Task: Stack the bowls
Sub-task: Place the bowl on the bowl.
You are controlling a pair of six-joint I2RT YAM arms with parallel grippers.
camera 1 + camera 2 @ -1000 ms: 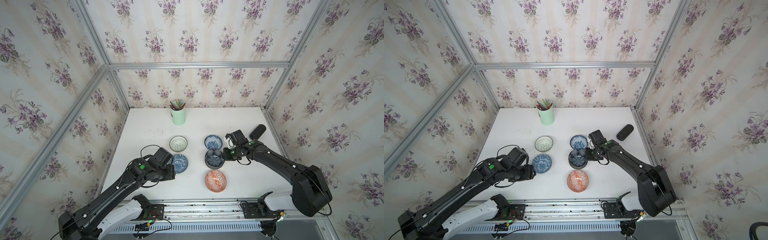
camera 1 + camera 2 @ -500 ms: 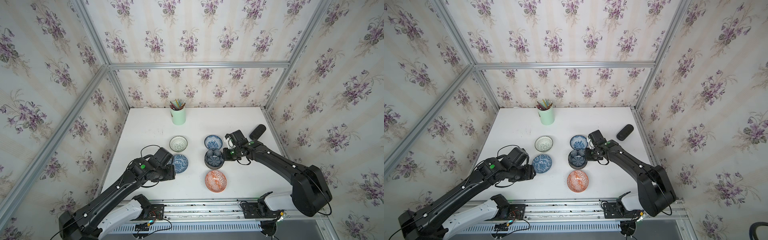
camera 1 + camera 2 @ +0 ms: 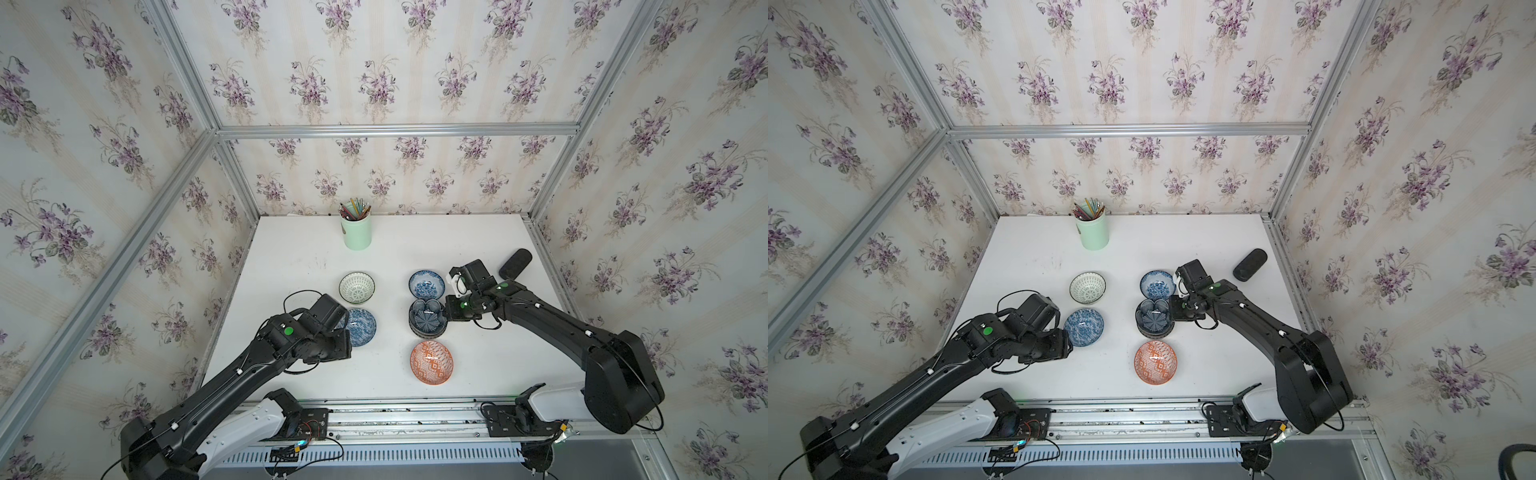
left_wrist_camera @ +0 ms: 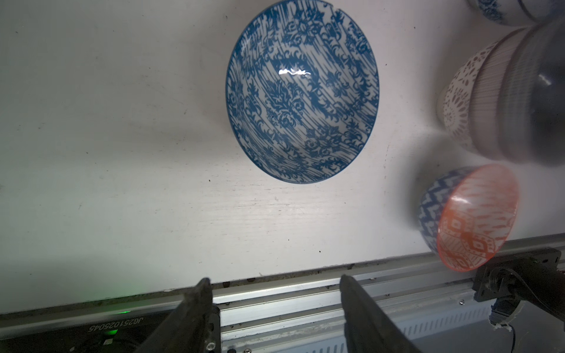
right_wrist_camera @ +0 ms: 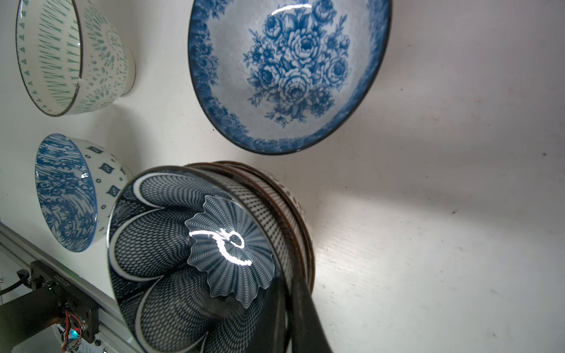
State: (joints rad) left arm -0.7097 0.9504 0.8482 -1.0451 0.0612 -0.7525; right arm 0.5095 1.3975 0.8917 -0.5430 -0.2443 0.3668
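One line of print to call: in the left wrist view, on the flat black metal bracket (image 4: 91,334) by the table's front rail, white characters sit upside down; they read roughly JG251025045, the later digits soft; over in the right wrist view, the small black bracket (image 5: 58,290) carries faint pale lettering, too small to read.

A: The dark petal bowl (image 5: 195,259) looks glazed and glossy, with a bright streak of glare on it.
B: Same shiny glaze on the blue floral bowl (image 5: 290,76). The white tabletop (image 5: 428,214) is matt, scuffed, speckled.
A: The rail (image 4: 275,296) looks like bare ribbed metal.
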